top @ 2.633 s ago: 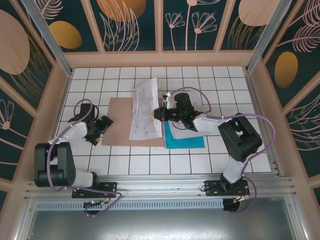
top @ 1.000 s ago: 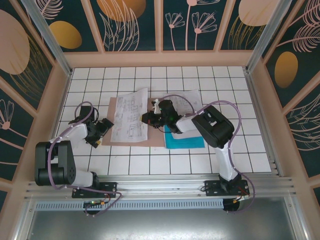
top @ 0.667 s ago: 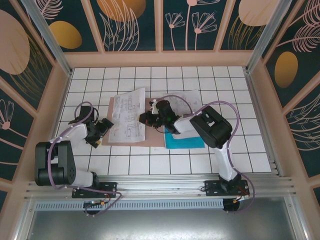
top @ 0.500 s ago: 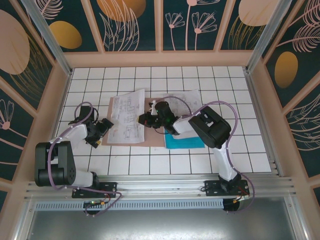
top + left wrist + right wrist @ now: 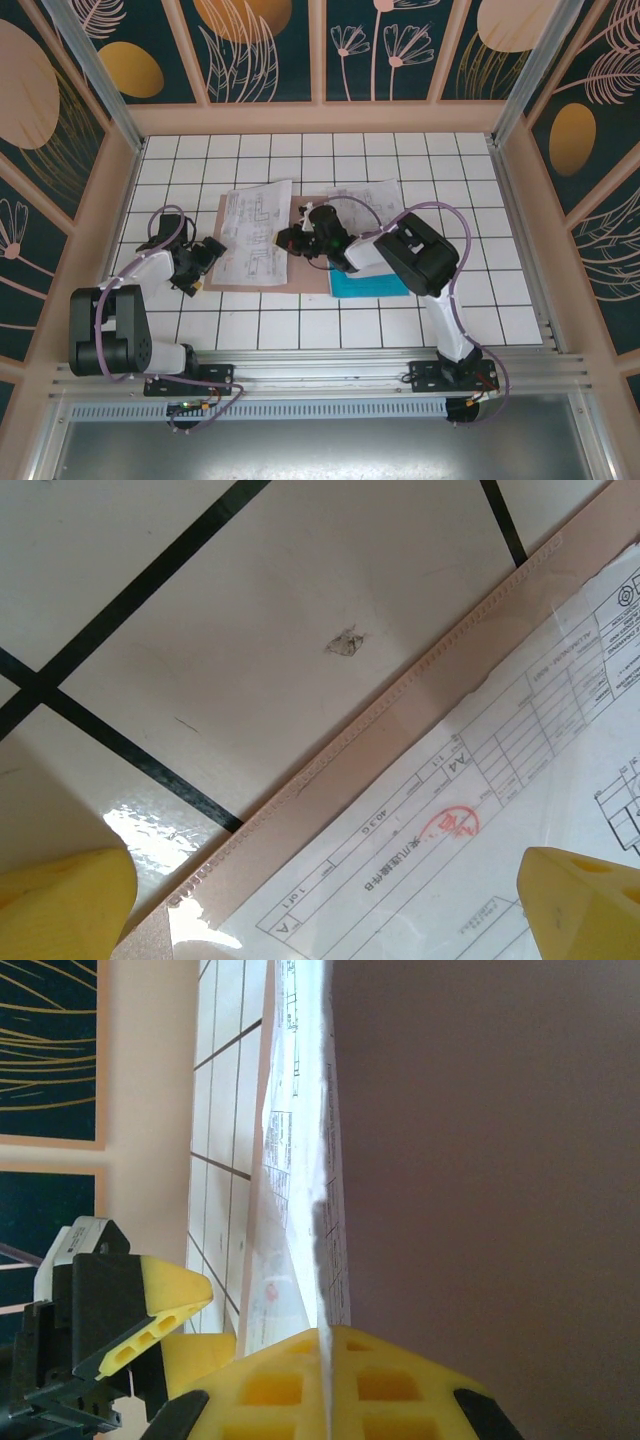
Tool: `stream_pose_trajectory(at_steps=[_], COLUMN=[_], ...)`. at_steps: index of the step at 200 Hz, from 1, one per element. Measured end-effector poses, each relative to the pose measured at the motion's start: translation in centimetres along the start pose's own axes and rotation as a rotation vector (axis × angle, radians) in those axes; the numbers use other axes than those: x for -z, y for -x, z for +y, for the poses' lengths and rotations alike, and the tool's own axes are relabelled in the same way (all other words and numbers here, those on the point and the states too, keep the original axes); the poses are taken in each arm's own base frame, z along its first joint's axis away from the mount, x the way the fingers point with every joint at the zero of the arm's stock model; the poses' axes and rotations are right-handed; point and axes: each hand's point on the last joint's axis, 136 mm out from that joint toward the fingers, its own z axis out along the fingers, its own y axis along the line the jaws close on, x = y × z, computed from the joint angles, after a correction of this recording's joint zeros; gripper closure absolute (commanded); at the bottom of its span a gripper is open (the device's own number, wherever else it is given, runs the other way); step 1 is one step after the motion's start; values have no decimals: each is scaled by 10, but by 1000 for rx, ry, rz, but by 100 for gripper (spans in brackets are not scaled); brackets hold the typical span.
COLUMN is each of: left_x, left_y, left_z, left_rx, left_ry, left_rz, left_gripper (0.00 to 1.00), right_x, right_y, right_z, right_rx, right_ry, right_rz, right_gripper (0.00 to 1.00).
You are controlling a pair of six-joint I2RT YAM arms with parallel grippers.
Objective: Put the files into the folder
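**A:** Shifted since 2.6 s ago: the printed sheet (image 5: 255, 235) has gone left, from the right half of the folder (image 5: 310, 278) to its left and middle. The right arm has stretched after it.

**B:** Top view, the rest?

**A:** The right end effector (image 5: 291, 240) is at the sheet's right edge and the left end effector (image 5: 207, 255) at the folder's left edge. The teal sheet (image 5: 375, 285) lies flat on the white tiled table (image 5: 460, 200), just beside the folder's right edge and partly under the right arm.

**B:** Left wrist?

**A:** The yellow fingertips (image 5: 60, 900) sit wide apart, released, nothing pinched. Below them the folder's ridged edge runs diagonally, with the printed sheet lying on it. Legible: "A4" in the title block. Next to it is a round red stamp and a line of Chinese characters too small to read. More boxed print runs off the right side, also unreadable.

**B:** Right wrist?

**A:** The yellow pads (image 5: 270, 1390) are clenched on the printed sheet's edge. The sheet is seen edge-on, running away from the camera, and its print is too oblique to read. The folder's brown face is to the right. The left end effector shows beyond, lower left.
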Motion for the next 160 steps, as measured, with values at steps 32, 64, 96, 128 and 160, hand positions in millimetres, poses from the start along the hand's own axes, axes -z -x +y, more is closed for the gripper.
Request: stream_pose_trajectory(at_steps=[32,64,96,128,160], left_x=[0,0,0,0,0], left_y=[0,0,0,0,0], left_z=[0,0,-1,-1,-1], left_rx=[4,4,6,6,6], left_ry=[-7,-10,-11,-12,-13], left_rz=[0,-2,-2,-3,-3], left_gripper=[2,2,2,2,3], right_x=[-3,-5,-5,-8,-10], right_y=[-5,-7,-9,-12,-13], right_z=[-3,-3,-3,-3,-2], right_rx=[-10,-22,-20,-19,-17], right_ry=[-7,-8,-7,-7,-6], right_rz=[6,9,13,20,22], right_gripper=[100,100,100,100,100])
